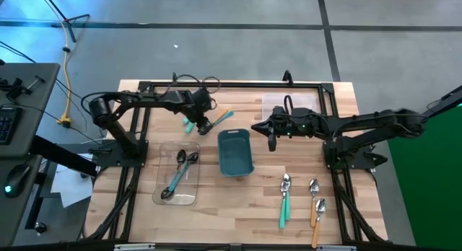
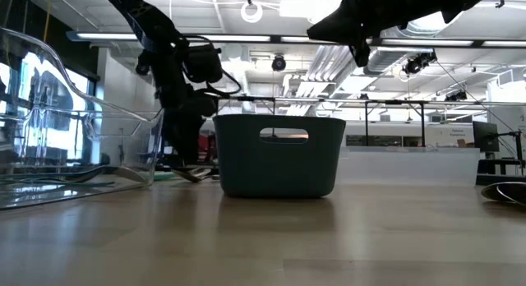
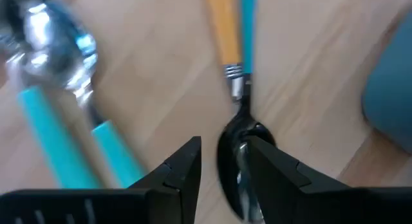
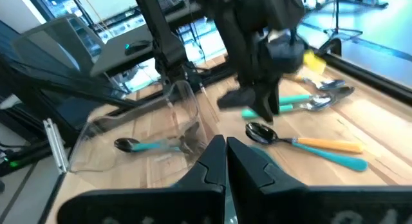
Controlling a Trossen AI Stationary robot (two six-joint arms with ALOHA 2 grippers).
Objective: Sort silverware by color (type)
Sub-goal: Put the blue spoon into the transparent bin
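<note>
A clear tray (image 1: 179, 180) sits at the table's left front, with teal-handled spoons (image 1: 177, 177) lying inside it. Behind it, toward the table's back, the left gripper (image 1: 204, 125) is low over a small cluster of spoons just left of the bin. In the left wrist view its fingers (image 3: 183, 169) stand apart on either side of the bowl of an orange spoon (image 3: 239, 130), whose handle lies alongside a teal spoon (image 3: 247, 24); whether the fingers touch the bowl cannot be told. 2 more teal-handled spoons (image 3: 58, 89) lie close by.

The teal bin (image 1: 235, 152) stands at the table's middle.

Right of the bin, the right gripper (image 1: 272, 138) hangs above the table with its fingers (image 4: 209, 163) pressed together, holding nothing.

At the right front, 4 spoons lie on the bare wood: 2 teal (image 1: 284, 199) side by side, and 2 orange (image 1: 316, 204) just to their right.
</note>
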